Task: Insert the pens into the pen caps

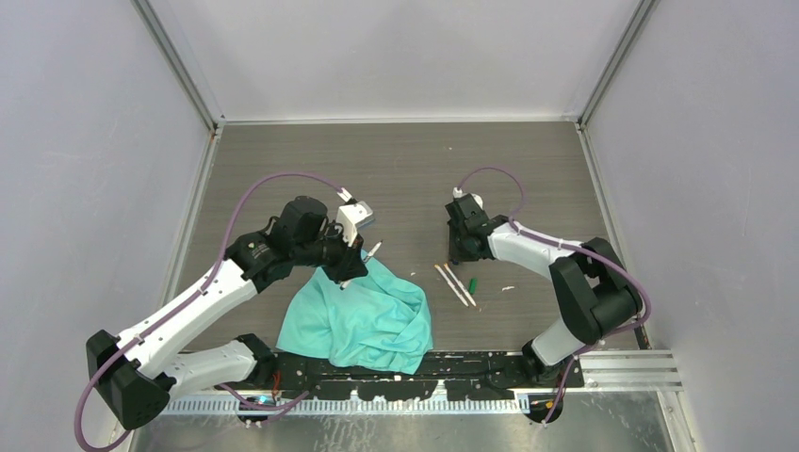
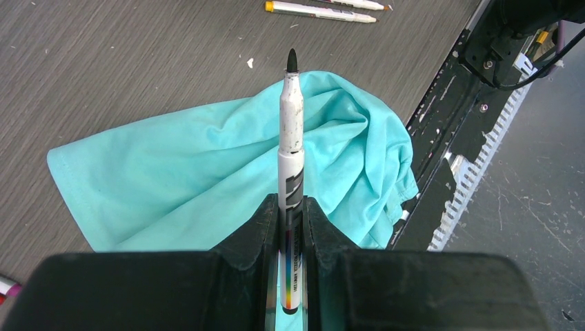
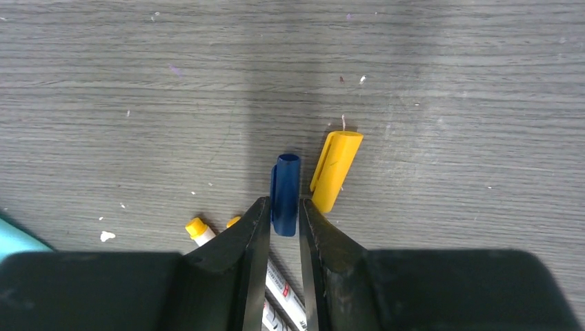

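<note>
My left gripper (image 2: 290, 207) is shut on a white-barrelled pen (image 2: 290, 131), whose dark tip points away over the teal cloth; gripper (image 1: 350, 252) and pen (image 1: 373, 250) also show in the top view. My right gripper (image 3: 283, 207) is part open around a blue cap (image 3: 285, 186), open end pointing away, just over the table. A yellow cap (image 3: 336, 169) lies right beside it. Two pens with yellow ends (image 3: 196, 229) lie under the right gripper; in the top view they are the pair of pens (image 1: 454, 284) with a green cap (image 1: 473, 282) beside them.
A crumpled teal cloth (image 1: 363, 318) lies at the near middle, below the left gripper, also in the left wrist view (image 2: 172, 172). Another pen end (image 2: 7, 286) shows at the left wrist view's lower left. The black rail (image 1: 415, 365) runs along the near edge.
</note>
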